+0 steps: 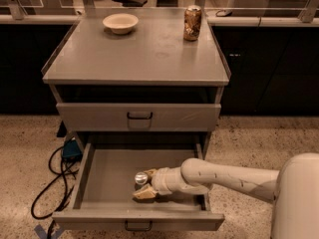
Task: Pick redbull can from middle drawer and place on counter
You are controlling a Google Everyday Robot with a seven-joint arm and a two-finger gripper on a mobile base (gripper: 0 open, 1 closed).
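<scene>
Grey drawer cabinet seen from the front and above. The worktop (139, 54) carries a pale bowl (120, 23) at rear left and a brown-gold patterned can (192, 23) at rear right, the two well apart. The upper drawer (99, 117) is closed, its black loop handle (139, 116) centred on the front panel. The middle drawer (112, 176) is pulled fully out, showing its flat floor and low side walls. The slim can (141, 178) stands upright on the drawer floor, midway across and towards the front, its shiny silver top facing up. The white arm (224, 176) reaches in from the right across the drawer's right wall. Its gripper (142, 184) is at the slim can, with tan parts showing both behind and in front of it. Whether the gripper is pinching the slim can or only sits around it cannot be told. A black cable (47, 188) loops on the speckled floor left of the cabinet, beside a small blue object (71, 148).
</scene>
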